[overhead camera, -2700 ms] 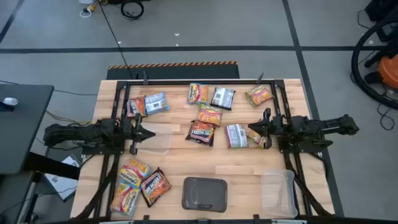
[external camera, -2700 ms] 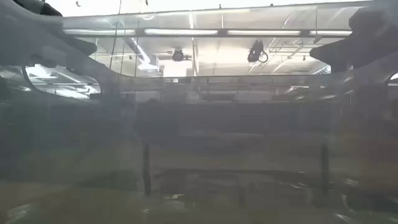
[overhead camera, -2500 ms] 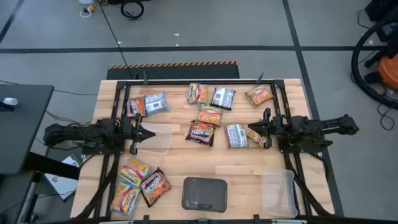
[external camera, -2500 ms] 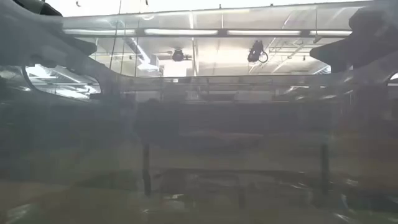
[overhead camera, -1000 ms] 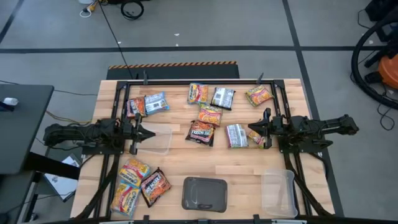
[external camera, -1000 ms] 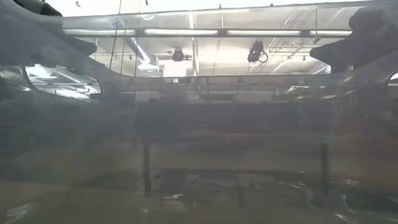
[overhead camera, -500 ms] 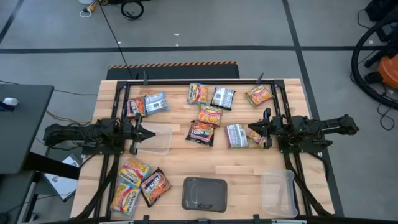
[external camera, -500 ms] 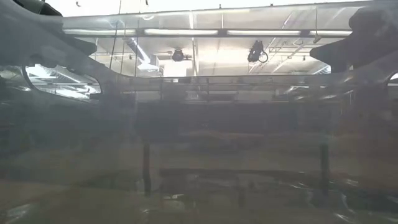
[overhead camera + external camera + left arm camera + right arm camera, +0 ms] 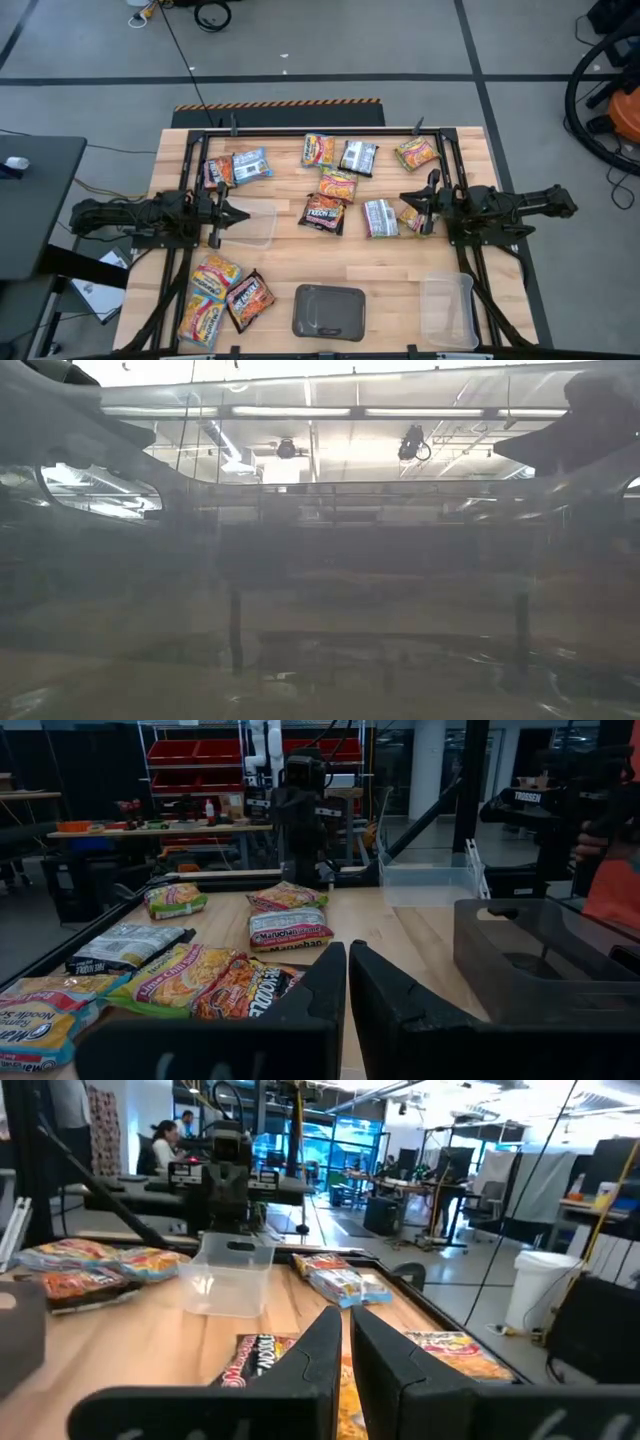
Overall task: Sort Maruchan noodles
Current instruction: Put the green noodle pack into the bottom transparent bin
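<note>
Maruchan noodle packets lie flat across the wooden table (image 9: pixel 390 280). Three lie together near the left corner (image 9: pixel 222 295), two at the far left (image 9: pixel 238 167), and several in the middle and far right, among them a dark one (image 9: pixel 324 213) and a silver one (image 9: pixel 380 217). My left gripper (image 9: pixel 225 213) hovers shut and level at the table's left, pointing toward the middle packets (image 9: pixel 185 975). My right gripper (image 9: pixel 408 211) hovers shut and level at the right, above a yellow packet (image 9: pixel 412 222), with a silver packet (image 9: pixel 255 1360) in front of its fingers.
One clear tub (image 9: pixel 255 222) stands beneath my left gripper, and a second clear tub (image 9: pixel 447 308) sits at the near right. A grey rounded tray (image 9: pixel 328 310) lies at the near middle. Black frame rails (image 9: pixel 300 131) run along the table's far edge and sides.
My right gripper has rolled a little about the line it points along, staying in place. Nothing on the table has moved.
</note>
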`<state>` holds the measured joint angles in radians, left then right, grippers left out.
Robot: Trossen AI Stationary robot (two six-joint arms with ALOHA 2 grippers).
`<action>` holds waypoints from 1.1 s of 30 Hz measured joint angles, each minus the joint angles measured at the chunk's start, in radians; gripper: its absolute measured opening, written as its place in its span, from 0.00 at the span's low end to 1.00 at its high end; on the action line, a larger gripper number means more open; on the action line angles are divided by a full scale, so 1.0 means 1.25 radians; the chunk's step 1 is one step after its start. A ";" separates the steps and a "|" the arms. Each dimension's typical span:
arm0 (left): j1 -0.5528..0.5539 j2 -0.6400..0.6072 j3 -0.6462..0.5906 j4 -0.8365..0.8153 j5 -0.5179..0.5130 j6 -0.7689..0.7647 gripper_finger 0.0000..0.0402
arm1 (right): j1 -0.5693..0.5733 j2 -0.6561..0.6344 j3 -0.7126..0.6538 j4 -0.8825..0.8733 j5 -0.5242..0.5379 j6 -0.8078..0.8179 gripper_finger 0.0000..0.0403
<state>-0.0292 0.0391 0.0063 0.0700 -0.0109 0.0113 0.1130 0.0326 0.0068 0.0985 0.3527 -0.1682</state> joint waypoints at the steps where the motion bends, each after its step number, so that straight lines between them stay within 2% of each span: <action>1: 0.000 0.000 0.000 0.000 0.000 0.000 0.06 | -0.001 0.000 0.000 0.003 0.011 -0.004 0.08; 3: 0.000 0.000 0.000 0.000 0.000 0.000 0.06 | -0.002 0.000 0.000 0.012 0.012 0.016 0.08; 6: 0.000 0.000 0.000 0.000 0.000 0.000 0.06 | -0.002 0.000 0.000 0.039 -0.032 0.146 0.08; 9: 0.000 0.000 0.000 0.000 0.000 0.000 0.06 | -0.004 0.007 0.012 0.069 -0.009 0.215 0.08; 13: 0.000 0.000 0.000 0.000 0.000 0.000 0.06 | 0.019 0.089 0.095 -0.100 -0.008 0.311 0.06; 16: 0.000 0.000 0.000 0.000 0.000 0.000 0.06 | 0.059 0.212 0.171 -0.191 0.018 0.394 0.03; 21: 0.000 0.000 0.000 0.000 0.000 0.000 0.06 | 0.148 0.476 0.322 -0.313 0.023 0.517 0.02; 27: 0.000 0.000 0.000 0.000 0.000 0.000 0.06 | 0.301 0.804 0.532 -0.639 0.116 0.719 0.01; 33: 0.000 0.000 0.000 0.000 0.000 0.000 0.06 | 0.376 1.065 0.691 -0.930 0.102 0.984 0.03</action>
<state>-0.0292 0.0391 0.0063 0.0700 -0.0109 0.0115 0.5835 1.3644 0.8709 -1.0646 0.4803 1.0622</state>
